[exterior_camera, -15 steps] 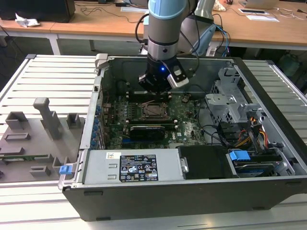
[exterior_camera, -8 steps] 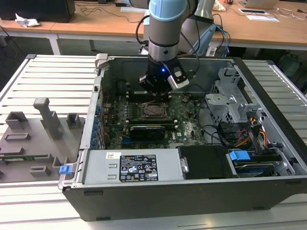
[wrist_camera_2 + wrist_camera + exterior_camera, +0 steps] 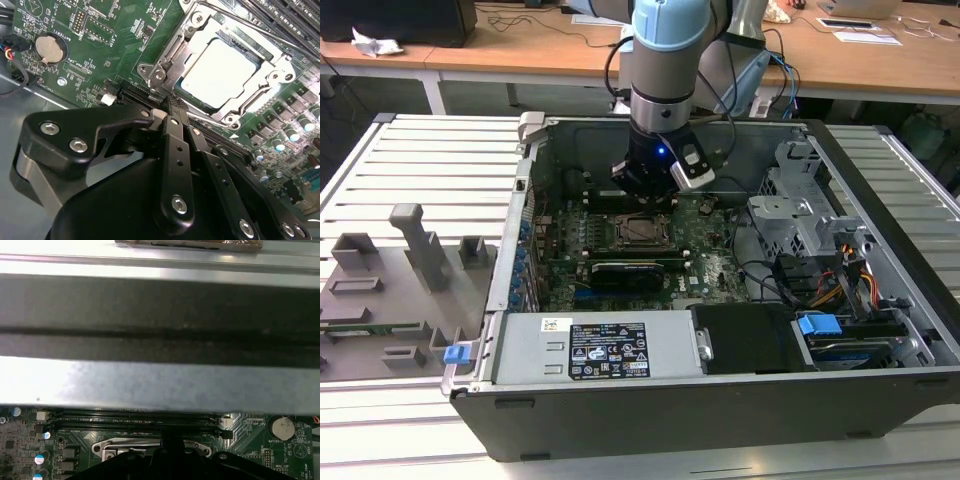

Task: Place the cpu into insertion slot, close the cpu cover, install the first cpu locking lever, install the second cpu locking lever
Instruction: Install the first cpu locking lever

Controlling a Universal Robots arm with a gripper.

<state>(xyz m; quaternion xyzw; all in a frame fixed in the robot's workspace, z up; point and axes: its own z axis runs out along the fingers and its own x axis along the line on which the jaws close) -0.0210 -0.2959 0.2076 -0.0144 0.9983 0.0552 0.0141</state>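
Gripper (image 3: pixel 172 105) with jaws pinched together sat at corner of cpu cover (image 3: pixel 200 37), lowered over cpu (image 3: pixel 217 72) in insertion slot (image 3: pixel 642 230).

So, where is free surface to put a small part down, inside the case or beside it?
Beside the case, the slatted metal table is bare behind the grey fixture block, and again along the front edge. Inside, the black cover next to the blue latch is flat and free. Around the cpu it is crowded: the gripper hangs there, cables nearby.

No print on the label (image 3: pixel 608 351) or circuit board (image 3: pixel 100 30) is legible
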